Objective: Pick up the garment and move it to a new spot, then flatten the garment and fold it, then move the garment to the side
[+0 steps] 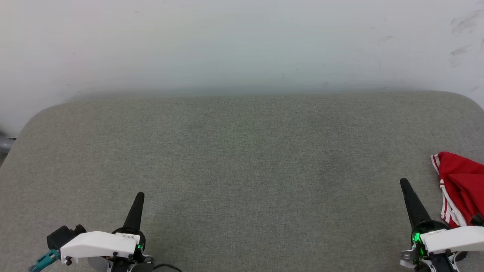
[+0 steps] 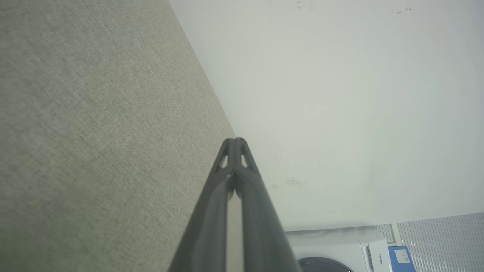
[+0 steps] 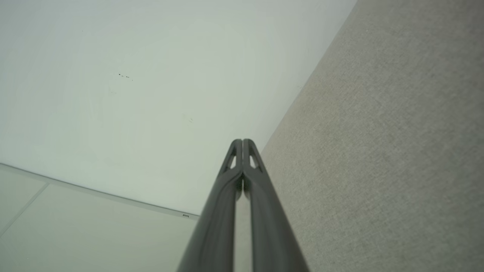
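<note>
Now | garment [image 1: 463, 185] far rt on cushion [image 1: 242, 158], centre bare | L end effector [image 1: 139, 195], R end effector [image 1: 403, 182] together

Bright, even, diffuse light; shadows barely there. Wall [image 1: 242, 45] washed out, milky haze over far edge of surface [image 1: 242, 151]. Wrist views softer, left claw [image 2: 235, 140] blurring toward frame bottom, corners slightly dimmer.

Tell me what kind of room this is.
Likely a laundry or home-style test room: a white washing machine stands by the white wall, and a red jersey lies on a wide grey fabric-covered surface.
</note>
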Motion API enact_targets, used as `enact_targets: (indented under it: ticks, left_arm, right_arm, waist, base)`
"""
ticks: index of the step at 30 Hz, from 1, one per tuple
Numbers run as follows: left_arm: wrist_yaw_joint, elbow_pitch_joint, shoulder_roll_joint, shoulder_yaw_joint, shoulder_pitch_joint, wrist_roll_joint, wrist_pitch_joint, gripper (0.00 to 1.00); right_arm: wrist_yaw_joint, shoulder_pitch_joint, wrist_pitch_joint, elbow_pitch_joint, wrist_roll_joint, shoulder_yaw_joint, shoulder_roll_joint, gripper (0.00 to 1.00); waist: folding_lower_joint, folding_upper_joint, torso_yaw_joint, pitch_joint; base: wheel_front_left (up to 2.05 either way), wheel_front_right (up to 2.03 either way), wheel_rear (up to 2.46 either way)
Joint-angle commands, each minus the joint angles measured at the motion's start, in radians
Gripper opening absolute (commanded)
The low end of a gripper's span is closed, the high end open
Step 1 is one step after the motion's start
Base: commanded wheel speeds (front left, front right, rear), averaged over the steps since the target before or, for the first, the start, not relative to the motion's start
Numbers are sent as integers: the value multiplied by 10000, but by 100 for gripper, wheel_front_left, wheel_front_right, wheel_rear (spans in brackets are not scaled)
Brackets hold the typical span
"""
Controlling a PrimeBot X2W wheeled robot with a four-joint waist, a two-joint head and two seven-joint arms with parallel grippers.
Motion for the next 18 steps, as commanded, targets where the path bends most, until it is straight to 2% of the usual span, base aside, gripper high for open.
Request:
enact_targets:
  ticks: [1,18]
  left_arm:
    - [-73,-29,0,91,-244,-186,61,0]
    - [-335,86,-188,453,-426,-1505,466,0]
  right_arm:
    - [-1,-226,23,22,220,-17,24,0]
    - [-2,-551,74,526,1678,-44,93,0]
  waist:
    - [-1,-1,3,3]
    - [-1,-1,39,56]
  base:
    - [0,0,0]
    - [0,0,0]
